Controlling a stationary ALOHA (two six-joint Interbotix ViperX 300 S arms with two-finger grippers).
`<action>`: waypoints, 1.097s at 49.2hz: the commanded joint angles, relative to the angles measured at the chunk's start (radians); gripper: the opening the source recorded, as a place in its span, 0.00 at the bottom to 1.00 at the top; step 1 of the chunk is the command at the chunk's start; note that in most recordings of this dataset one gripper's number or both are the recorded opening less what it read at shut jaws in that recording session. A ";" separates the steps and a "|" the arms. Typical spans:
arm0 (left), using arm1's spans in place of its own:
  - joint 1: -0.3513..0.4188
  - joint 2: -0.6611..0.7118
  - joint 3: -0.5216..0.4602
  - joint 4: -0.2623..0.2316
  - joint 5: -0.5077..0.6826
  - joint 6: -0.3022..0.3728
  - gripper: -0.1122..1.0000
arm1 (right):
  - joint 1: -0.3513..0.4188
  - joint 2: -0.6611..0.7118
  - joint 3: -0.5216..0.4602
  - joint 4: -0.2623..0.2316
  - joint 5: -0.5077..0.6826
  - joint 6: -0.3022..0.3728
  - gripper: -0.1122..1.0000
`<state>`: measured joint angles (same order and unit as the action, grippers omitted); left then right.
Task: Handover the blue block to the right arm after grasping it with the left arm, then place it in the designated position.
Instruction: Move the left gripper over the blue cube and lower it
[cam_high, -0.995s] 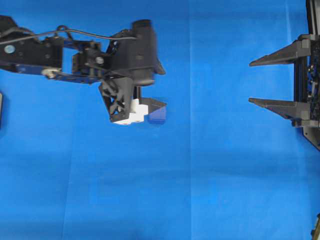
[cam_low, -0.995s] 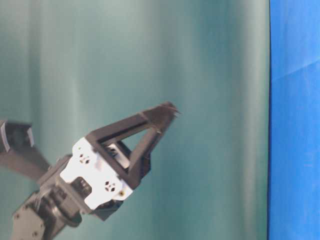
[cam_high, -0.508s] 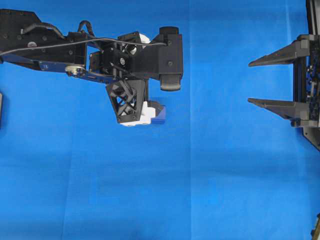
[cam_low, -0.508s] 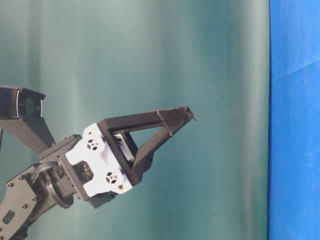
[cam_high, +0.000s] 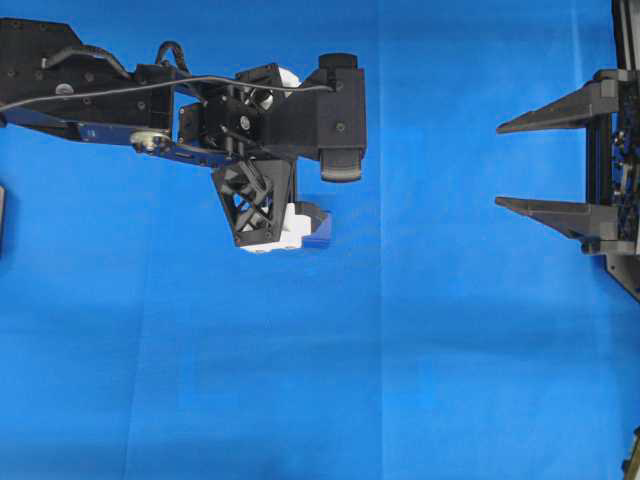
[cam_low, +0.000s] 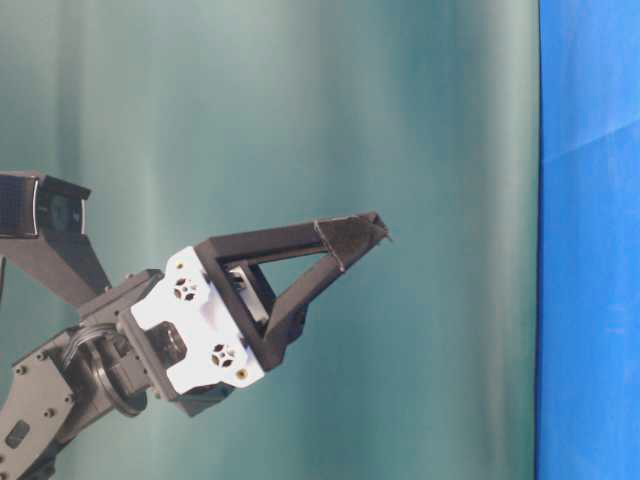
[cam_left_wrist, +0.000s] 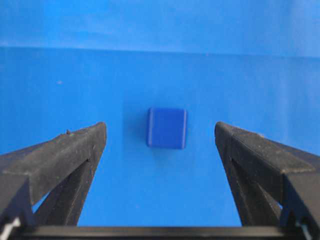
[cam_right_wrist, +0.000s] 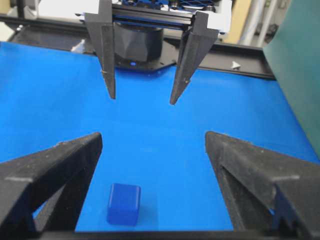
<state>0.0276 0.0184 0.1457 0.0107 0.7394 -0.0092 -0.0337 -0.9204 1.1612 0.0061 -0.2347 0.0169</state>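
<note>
One blue block lies flat on the blue cloth, and every place here is given from it. In the left wrist view it sits between and just beyond the two black fingers of the left gripper, touching neither; the jaws stand wide apart with nothing in them. This view shows the whole top face of the block.

From overhead the block is half hidden under the left arm, with only one corner showing beside the white bracket. The right gripper is well apart from the block, at the far right edge of that view, its two fingers spread and empty.

The right wrist view also shows both grippers at once: the block lies low between the right gripper's own fingers, while the left gripper hangs beyond it, pointing down, clear of the cloth.

The table-level view shows no block, only the left gripper against a green backdrop.

Counted: one block, two arms, two fingers on each.
</note>
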 joint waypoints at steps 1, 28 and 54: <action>-0.002 -0.015 -0.025 0.003 -0.003 -0.002 0.93 | -0.002 0.008 -0.028 0.002 -0.003 0.000 0.97; -0.002 -0.005 -0.012 0.003 -0.009 0.002 0.93 | -0.002 0.012 -0.026 0.002 -0.003 0.000 0.97; -0.009 0.114 0.149 0.003 -0.272 -0.002 0.93 | -0.002 0.029 -0.023 0.002 -0.006 0.000 0.97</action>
<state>0.0215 0.1381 0.2961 0.0123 0.4985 -0.0092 -0.0337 -0.8989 1.1612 0.0077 -0.2347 0.0169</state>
